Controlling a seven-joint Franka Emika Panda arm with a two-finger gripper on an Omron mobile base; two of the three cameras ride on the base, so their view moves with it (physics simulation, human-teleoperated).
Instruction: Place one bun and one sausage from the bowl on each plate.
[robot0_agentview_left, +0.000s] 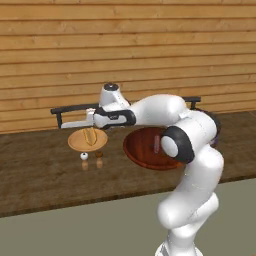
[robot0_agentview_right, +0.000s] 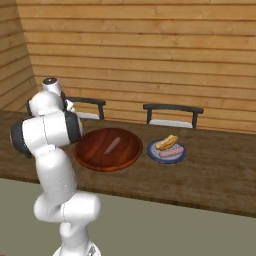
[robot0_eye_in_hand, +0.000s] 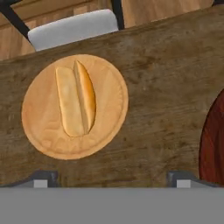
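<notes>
Tool (robot0_eye_in_hand: 112, 178) spread wide, released, grasping nothing, touching nothing. It hangs above the tan plate (robot0_eye_in_hand: 109, 113), where a split bun (robot0_eye_in_hand: 75, 100) lies. One sausage (robot0_agentview_right: 112, 145) in bowl (robot0_agentview_right: 95, 155).

- in the left base view the arm's white body covers the right part of the bowl (robot0_agentview_left: 145, 147), and the sausage (robot0_agentview_left: 157, 145) in it shows partly beside the dark elbow joint.
- the gripper (robot0_agentview_left: 70, 125) there points left over the tan plate (robot0_agentview_left: 80, 142); its fingers are too small to tell whether they are apart.
- the hand view cuts the bowl (robot0_eye_in_hand: 214, 144) at the right edge, leaving a dark red sliver.
- the fingertips (robot0_eye_in_hand: 43, 178) barely rise above the bottom there.
- two small things (robot0_agentview_left: 91, 156) near the tan plate, one white and one brown, are too small to identify.
- in the right base view the arm hides the table's (robot0_agentview_right: 220, 170) left end.
</notes>
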